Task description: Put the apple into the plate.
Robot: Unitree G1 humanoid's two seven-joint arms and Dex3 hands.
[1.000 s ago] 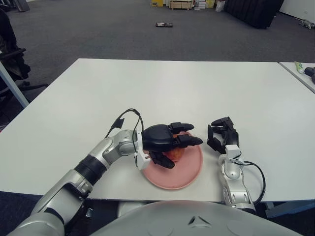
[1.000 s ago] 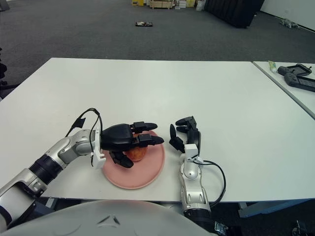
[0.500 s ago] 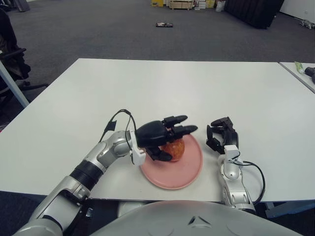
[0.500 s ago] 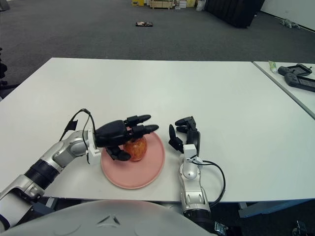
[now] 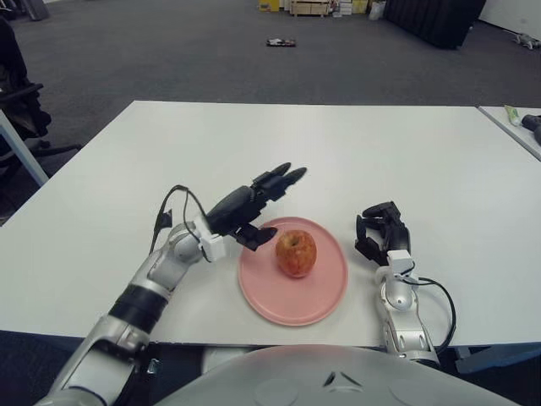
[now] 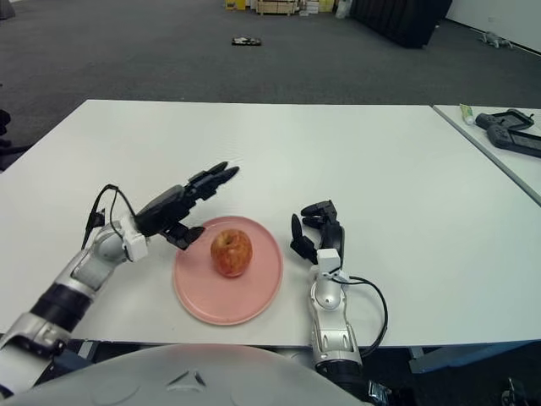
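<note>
White and broad, the surface [image 5: 338, 152] fills most of the view, with dark carpeted floor [image 5: 169, 51] beyond its far edge. All the things sit in the strip by the near edge, and the wide far half of the surface lies open. A second table [image 6: 499, 144] stands just off the right side, with a narrow gap between.

Next in size, the pink plate [image 5: 325, 296] lies flat close to the near edge, its front rim just short of the drop. The apple [image 5: 296, 253] stands upright on the plate, a little behind its middle, long axis vertical and stem dimple facing up; red and yellow skin shows. Bare plate shows all around it, most of all at the front.

The left hand [image 5: 250, 205] hovers off the plate's upper-left rim, apart from the apple, its fingers [image 5: 279, 178] stretched out straight and pointing up and to the right, holding nothing. The right hand [image 5: 380, 230] rests on the surface just right of the plate, near its rim but not touching, fingers loosely curled around nothing.
</note>
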